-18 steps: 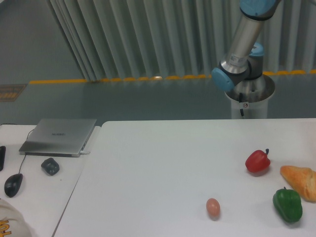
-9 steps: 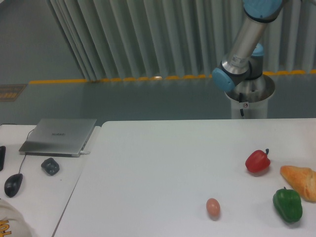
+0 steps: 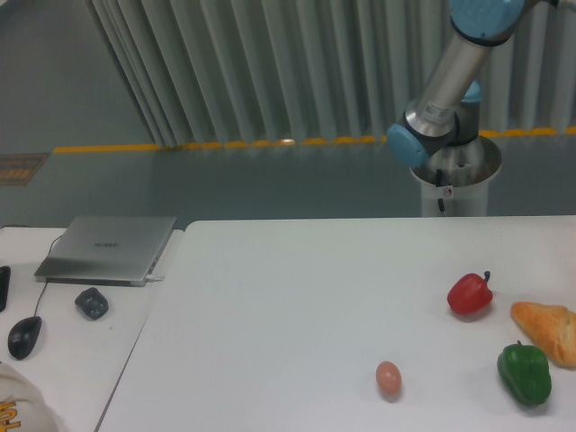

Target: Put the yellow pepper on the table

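Observation:
The yellow pepper is out of view. The white table (image 3: 288, 306) fills the lower part of the camera view. Only the arm's base and silver lower link (image 3: 445, 85) show behind the table's far right edge; the link runs up out of the top of the frame. The gripper is out of view.
On the right side of the table lie a red pepper (image 3: 470, 293), a bread roll (image 3: 545, 329), a dark green pepper (image 3: 524, 373) and an egg (image 3: 388, 377). A smaller desk at left holds a silver laptop (image 3: 108, 247), a mouse (image 3: 24, 337) and a dark lump (image 3: 91, 302).
The arm's upper link has swung slightly to the right at the top of the frame. Nothing on the table has moved.

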`<state>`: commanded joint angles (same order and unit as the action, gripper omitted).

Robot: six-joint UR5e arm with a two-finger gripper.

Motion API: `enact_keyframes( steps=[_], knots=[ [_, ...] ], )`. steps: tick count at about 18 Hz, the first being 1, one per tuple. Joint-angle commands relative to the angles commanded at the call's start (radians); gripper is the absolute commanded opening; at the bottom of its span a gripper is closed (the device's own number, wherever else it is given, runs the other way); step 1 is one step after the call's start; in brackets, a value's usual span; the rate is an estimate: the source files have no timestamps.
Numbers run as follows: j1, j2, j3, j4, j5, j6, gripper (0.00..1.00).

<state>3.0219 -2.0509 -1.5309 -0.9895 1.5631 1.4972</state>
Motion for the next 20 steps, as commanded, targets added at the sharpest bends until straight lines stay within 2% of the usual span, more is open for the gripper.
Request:
enact_keyframes(
  steps=[1,2,4,7,8,11,13,17,20],
  knots=[
    [0.000,-0.003,0.000,0.012,0.000,0.002,1.00],
    [0.000,-0.009,0.000,0.020,0.000,0.002,0.95],
    [0.000,-0.020,0.002,0.022,0.002,0.012,0.80],
    [-0.005,-0.015,-0.003,0.019,0.003,0.024,0.36],
    [-0.006,-0.011,-0.003,0.017,0.003,0.028,0.27],
    [-0.014,0.034,-0.009,0.009,0.005,0.026,0.20],
    [-0.040,0.084,-0.020,0.000,0.006,0.026,0.20],
    [-0.103,0.196,-0.043,-0.101,0.006,0.023,0.20],
    [-0.164,0.270,-0.090,-0.139,0.006,0.012,0.20]
  ],
)
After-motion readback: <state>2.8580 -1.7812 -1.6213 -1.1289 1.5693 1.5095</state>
